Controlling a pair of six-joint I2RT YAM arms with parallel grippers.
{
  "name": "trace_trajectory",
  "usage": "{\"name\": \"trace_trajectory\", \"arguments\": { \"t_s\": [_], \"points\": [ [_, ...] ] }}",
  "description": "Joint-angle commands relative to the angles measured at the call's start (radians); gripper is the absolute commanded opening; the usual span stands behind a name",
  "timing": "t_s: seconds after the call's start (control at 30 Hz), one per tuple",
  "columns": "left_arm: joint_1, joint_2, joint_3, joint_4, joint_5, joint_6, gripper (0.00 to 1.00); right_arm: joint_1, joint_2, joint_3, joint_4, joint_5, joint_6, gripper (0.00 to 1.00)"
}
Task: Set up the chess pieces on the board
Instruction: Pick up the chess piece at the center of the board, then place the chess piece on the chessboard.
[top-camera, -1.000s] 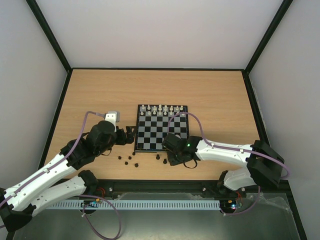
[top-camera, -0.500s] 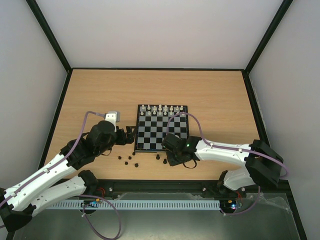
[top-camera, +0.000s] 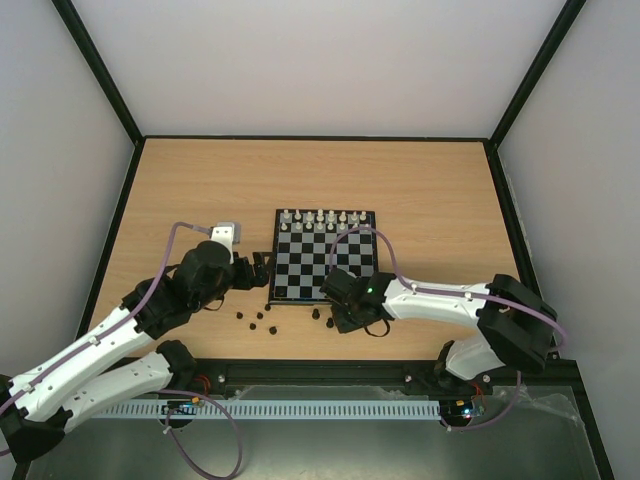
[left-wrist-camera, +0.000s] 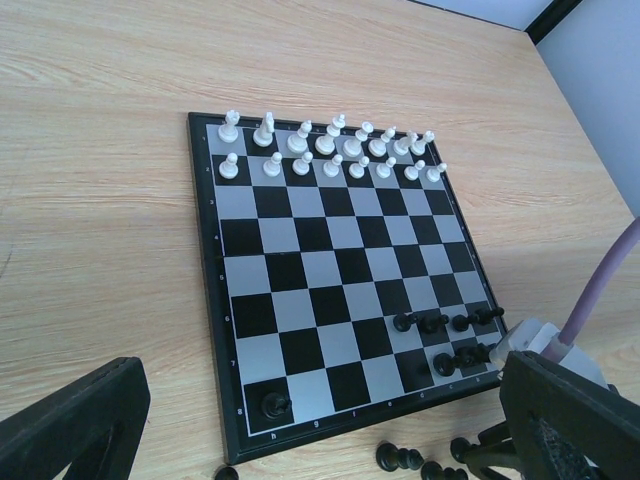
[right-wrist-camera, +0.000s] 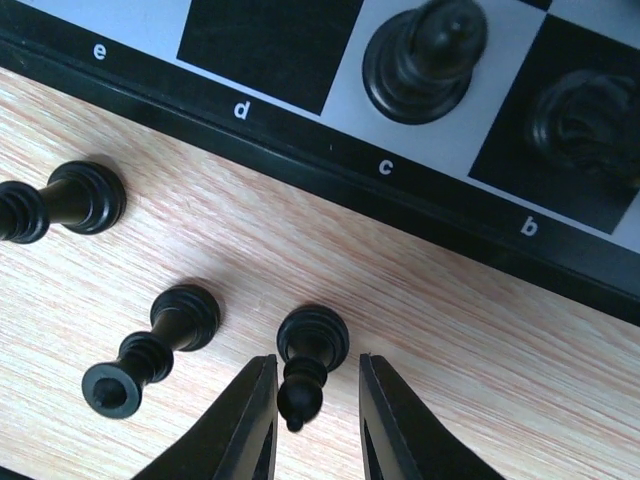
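Right gripper (right-wrist-camera: 316, 360), flanking pointed black chess piece (right-wrist-camera: 311, 338)

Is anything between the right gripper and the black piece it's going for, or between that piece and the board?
Nothing visible. The right gripper is open, its fingers flanking the black piece on the table, and only bare wood lies between it and the edge of the board. Another loose piece lies apart.

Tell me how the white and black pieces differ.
The white pieces fill two neat rows at the board's far edge; the black pieces only partly fill the near rows. Every white piece sits on the board; several black pieces rest beside it. Both sets are tiny.
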Motion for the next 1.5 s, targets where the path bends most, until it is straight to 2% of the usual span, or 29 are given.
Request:
{"name": "trace_trajectory", "arguments": {
  "t_s": [0.0,0.27,0.6,1.07,1.47],
  "points": [
    [0.005,0.006,-0.005,0.011,0.004,0.007,0.99,-0.005,0.034,0.033,-0.012,0.006,-0.025,0.24],
    [0.005,0.016,-0.002,0.011,0.006,0.010,0.99,-0.006,0.083,0.084,-0.030,0.004,-0.044,0.23],
    [0.005,0.007,-0.013,0.015,0.004,0.010,0.99,-0.006,0.066,0.085,-0.058,0.018,-0.044,0.09],
    [0.006,0.013,0.010,0.020,-0.019,0.020,0.99,-0.007,-0.080,0.110,-0.148,0.068,-0.044,0.07],
    [0.007,-0.053,0.002,0.009,-0.033,-0.007,0.99,-0.006,-0.020,0.262,-0.171,0.068,-0.137,0.07]
  ]
}}
